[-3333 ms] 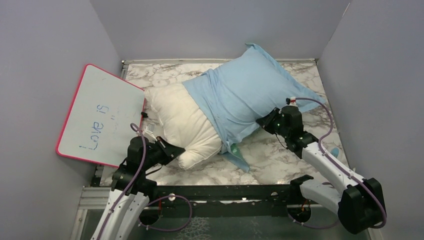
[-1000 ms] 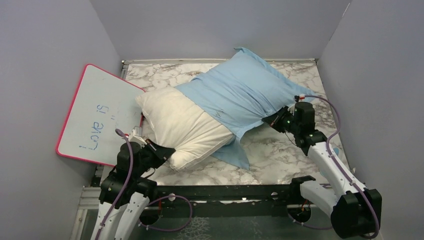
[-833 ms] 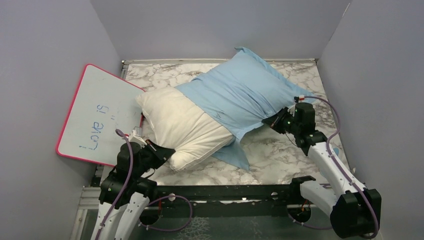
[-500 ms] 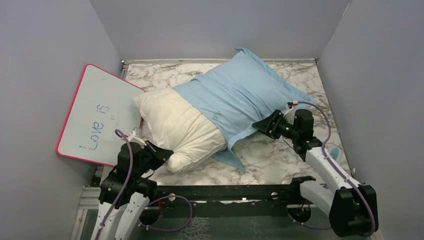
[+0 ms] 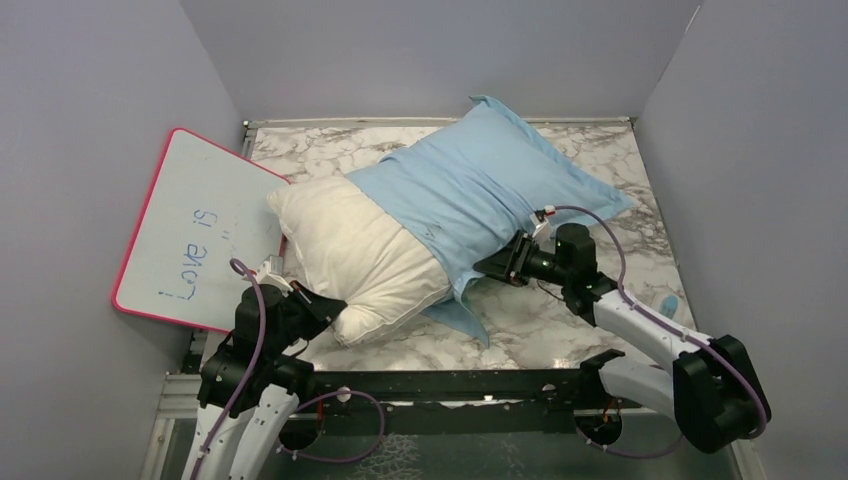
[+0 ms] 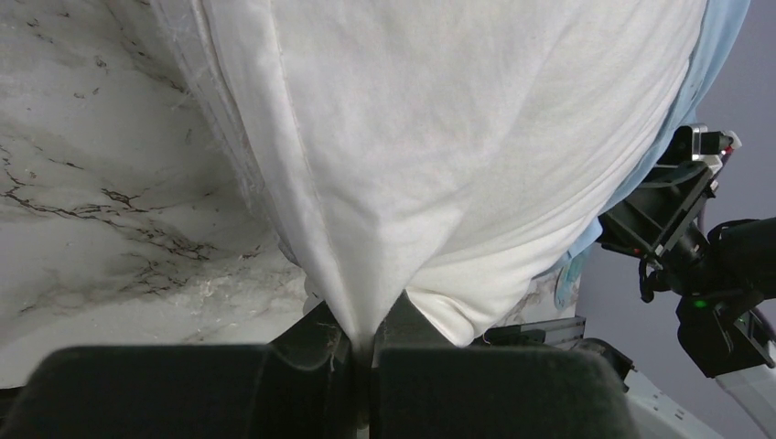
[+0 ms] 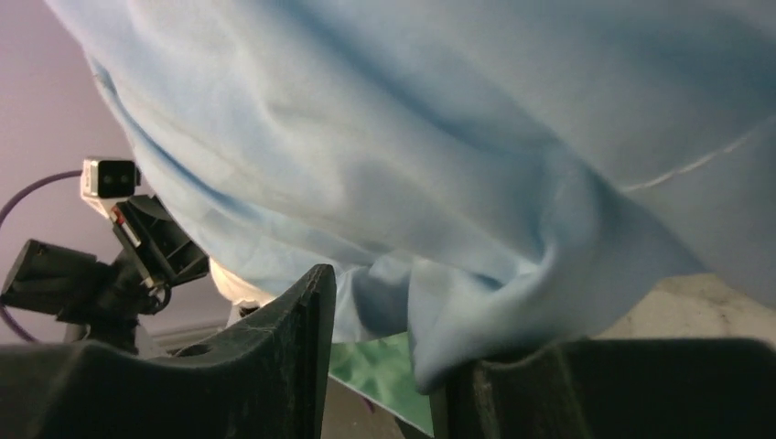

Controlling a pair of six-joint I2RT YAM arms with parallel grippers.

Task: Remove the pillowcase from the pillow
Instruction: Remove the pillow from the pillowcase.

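Marble tabletop [image 5: 530, 320] fills the walled booth, with the pink-framed whiteboard [image 5: 200, 235] propped at the far left, just outboard of your left gripper [image 6: 368, 337]. That gripper's fingers are clenched on the near corner of the pillow [image 5: 350, 250]. The cream fabric funnels straight down into the pinch, and the pillow's bare half spreads away ahead of the fingertips. Past that, the pillowcase [image 5: 490, 180] covers the pillow's far half, its open hem running across the middle and a loose flap trailing onto the table. Your right gripper [image 5: 495, 268] sits at the near end of that hem. Its fingers [image 7: 279, 347] stand apart, released, with a bunched blue fold hanging between them. The fold rests against one finger and stops short of the other, and a sliver of a separate green item shows beneath it. Nothing is gripped there.

The risks, as I judge them:
- **Shallow bite:** close now and you may catch only a thin lip of cloth, which will slide out once you pull.
- **Deep bite:** you could pinch the pillow along with the cover and drag both.
- **Left pinch:** it holds only a corner, so a hard tug from the right could strip it free.
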